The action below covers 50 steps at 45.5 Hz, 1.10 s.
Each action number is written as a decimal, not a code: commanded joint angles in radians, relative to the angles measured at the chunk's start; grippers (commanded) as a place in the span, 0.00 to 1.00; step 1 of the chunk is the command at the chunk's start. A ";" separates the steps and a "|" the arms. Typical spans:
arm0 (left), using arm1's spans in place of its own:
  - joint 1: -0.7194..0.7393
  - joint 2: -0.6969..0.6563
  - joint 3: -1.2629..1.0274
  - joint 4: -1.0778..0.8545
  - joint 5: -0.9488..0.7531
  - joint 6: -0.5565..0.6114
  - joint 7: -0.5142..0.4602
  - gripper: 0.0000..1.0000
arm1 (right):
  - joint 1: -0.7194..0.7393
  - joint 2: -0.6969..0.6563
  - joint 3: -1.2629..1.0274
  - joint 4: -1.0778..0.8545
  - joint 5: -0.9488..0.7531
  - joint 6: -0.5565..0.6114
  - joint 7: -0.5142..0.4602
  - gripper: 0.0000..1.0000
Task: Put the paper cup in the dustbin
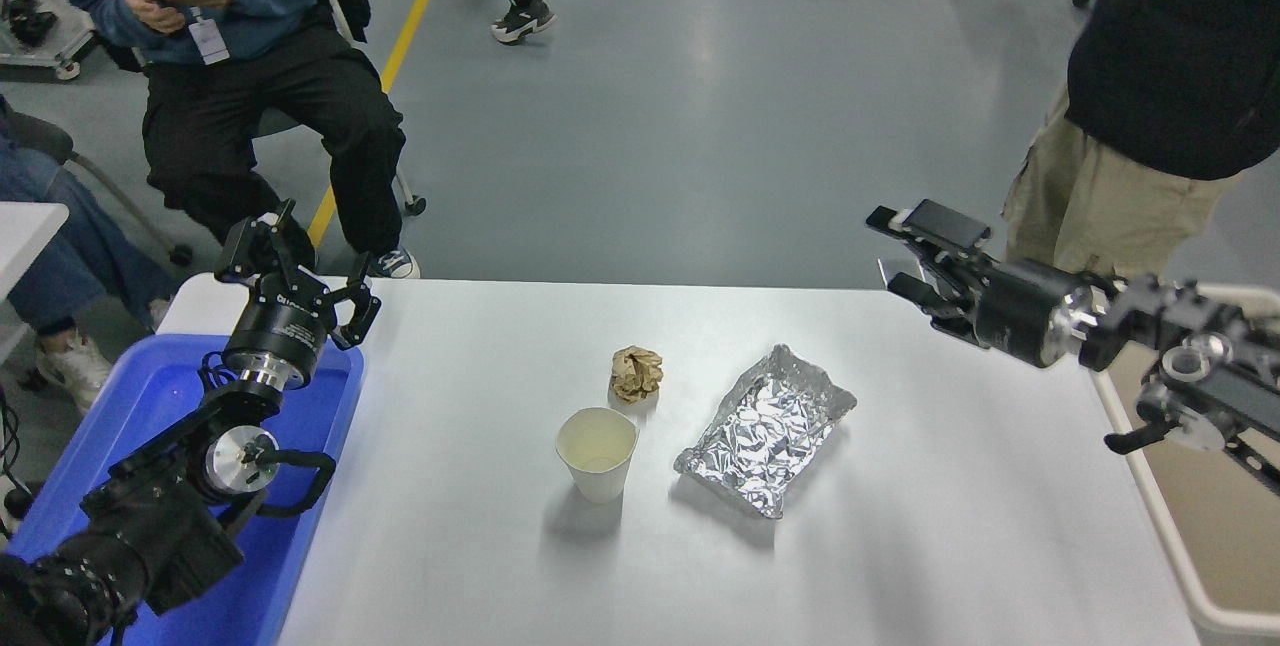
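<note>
Brown paper ball point(637, 372) just behind paper cup point(597, 453), foil packet point(766, 429) beside it, mid-table. Cup upright, white. Right gripper point(912, 254) spread open at far right edge

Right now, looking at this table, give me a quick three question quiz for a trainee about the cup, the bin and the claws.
1. True or false: the paper cup stands upright on the table, touched by neither claw.
2. Which thing lies nearest the paper cup? A) foil packet B) crumpled brown paper ball C) blue tray
3. Fill in: the dustbin sits off the table's ____ edge.

Key
1. True. The right claw is open, raised over the table's far right corner; the left claw is open, parked above the blue tray.
2. B
3. Right
</note>
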 commanded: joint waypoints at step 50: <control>0.000 0.000 0.000 0.000 0.000 0.000 0.000 1.00 | 0.447 0.721 -0.644 -0.371 -0.051 0.151 -0.151 1.00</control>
